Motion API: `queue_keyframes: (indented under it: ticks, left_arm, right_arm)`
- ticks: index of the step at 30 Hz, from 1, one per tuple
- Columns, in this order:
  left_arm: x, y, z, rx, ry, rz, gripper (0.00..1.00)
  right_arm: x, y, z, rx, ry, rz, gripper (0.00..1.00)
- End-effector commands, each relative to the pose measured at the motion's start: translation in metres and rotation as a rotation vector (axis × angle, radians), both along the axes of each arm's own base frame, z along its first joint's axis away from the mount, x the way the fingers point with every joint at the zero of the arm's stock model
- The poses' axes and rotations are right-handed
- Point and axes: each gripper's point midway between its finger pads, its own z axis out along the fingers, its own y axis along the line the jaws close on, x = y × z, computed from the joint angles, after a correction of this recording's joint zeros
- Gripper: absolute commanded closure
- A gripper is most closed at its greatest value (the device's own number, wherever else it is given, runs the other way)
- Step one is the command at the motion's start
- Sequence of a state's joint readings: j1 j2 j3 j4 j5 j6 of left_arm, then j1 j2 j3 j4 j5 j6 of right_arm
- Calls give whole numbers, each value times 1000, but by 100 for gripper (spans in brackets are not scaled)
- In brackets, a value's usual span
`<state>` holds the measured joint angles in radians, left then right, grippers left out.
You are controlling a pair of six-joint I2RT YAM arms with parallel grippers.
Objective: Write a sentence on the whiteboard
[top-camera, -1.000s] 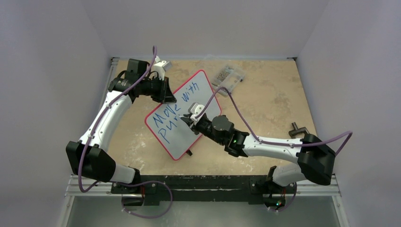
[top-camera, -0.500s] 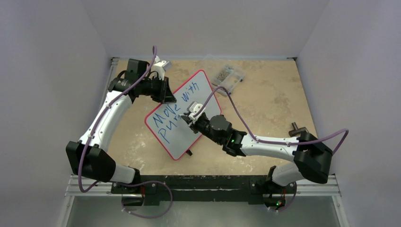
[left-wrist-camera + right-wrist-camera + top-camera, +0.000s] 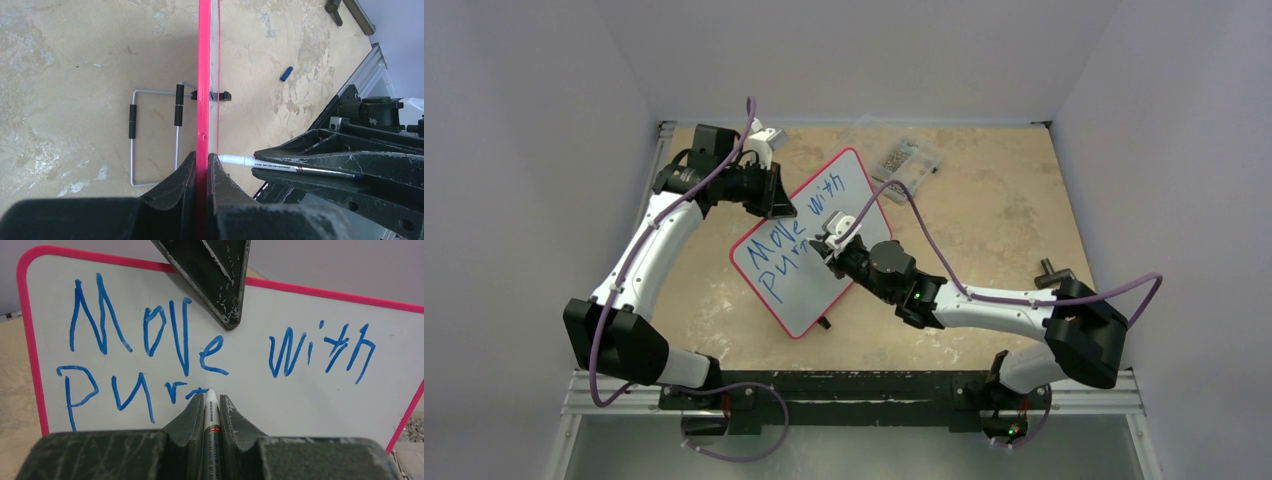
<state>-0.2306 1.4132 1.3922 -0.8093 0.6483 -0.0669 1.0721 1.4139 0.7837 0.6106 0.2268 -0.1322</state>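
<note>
The whiteboard (image 3: 824, 265) stands tilted on the table, white with a red rim. My left gripper (image 3: 780, 208) is shut on its upper left rim, which shows edge-on in the left wrist view (image 3: 204, 75). The sentence (image 3: 165, 340) reads "Move with" on the top line and "Pur" plus a fresh stroke below. My right gripper (image 3: 211, 401) is shut on a white marker (image 3: 212, 412), whose tip touches the board just right of the "r". The marker also shows in the left wrist view (image 3: 240, 160).
A clear plastic box of screws (image 3: 908, 160) lies behind the board. A wire stand (image 3: 155, 135) props the board from behind. A blue marker cap (image 3: 286, 73) lies on the table. A black T-shaped part (image 3: 1052, 272) sits at the right.
My right gripper has shifted slightly up and right along the second line, drawing a short new stroke after "Pur". The left arm and the board have not moved.
</note>
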Motion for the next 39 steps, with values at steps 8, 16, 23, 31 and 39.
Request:
queue_keyframes:
  ticks: [8, 16, 23, 31, 39]
  left_arm:
    - [6, 3, 15, 8, -91, 10, 100]
    - [6, 3, 15, 9, -90, 11, 100]
    - [6, 3, 15, 8, -91, 12, 100]
    - [6, 4, 15, 9, -92, 12, 100]
    - [6, 3, 15, 8, -93, 10, 100]
  right_arm:
    - [3, -7, 9, 30, -4, -24, 100]
    - [1, -9, 6, 24, 12, -20, 100]
    - [-2, -8, 3, 23, 23, -7, 100]
    - [-10, -1, 3, 33, 36, 47, 100]
    - [-16, 3, 2, 35, 45, 90, 100]
